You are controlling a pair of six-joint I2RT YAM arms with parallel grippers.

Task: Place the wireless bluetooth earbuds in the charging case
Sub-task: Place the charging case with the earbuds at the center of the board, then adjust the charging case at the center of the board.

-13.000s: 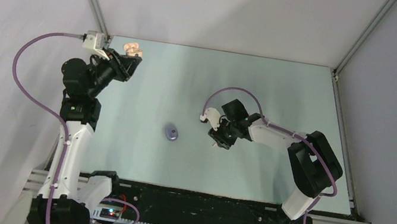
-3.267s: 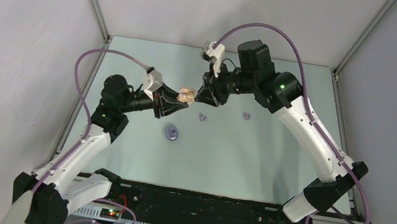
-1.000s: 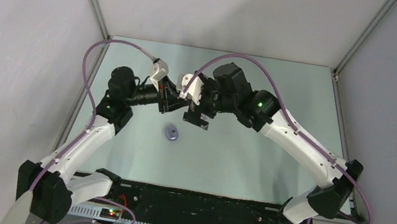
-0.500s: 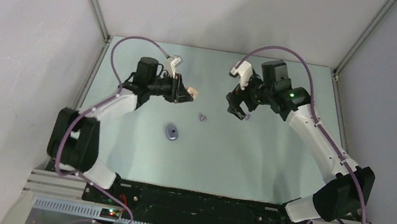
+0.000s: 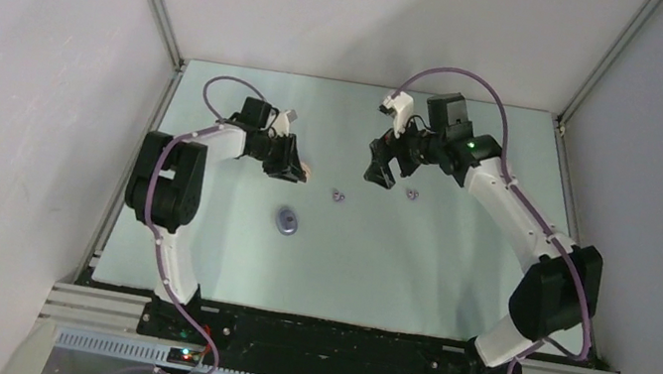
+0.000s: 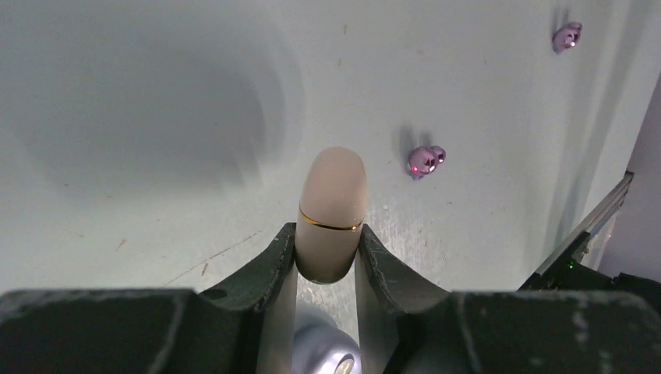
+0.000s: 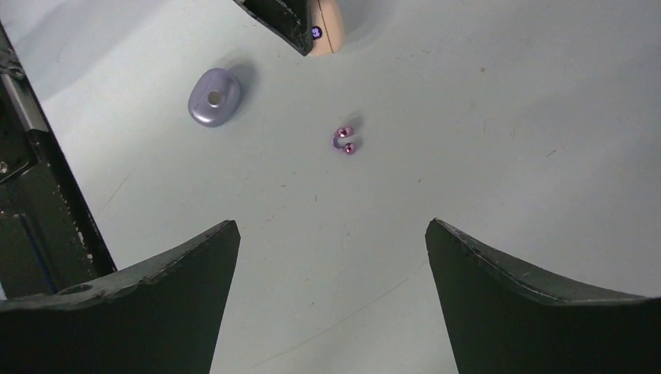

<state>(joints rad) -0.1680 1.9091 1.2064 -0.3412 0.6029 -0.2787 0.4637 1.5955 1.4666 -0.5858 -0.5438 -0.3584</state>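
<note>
A purple earbud [image 7: 344, 140] lies on the table [image 5: 452, 287] between the two grippers, touching neither. The second purple earbud [image 5: 413, 195] sits just beside the right gripper [image 7: 331, 226], whose fingers are spread wide and hold nothing. The left gripper [image 6: 327, 234] pinches the cream case [image 6: 333, 195] by its sides — lid closed, gold seam showing. The purple case [image 7: 213, 96] rests on the table nearer the bases — apart from both grippers.
</note>
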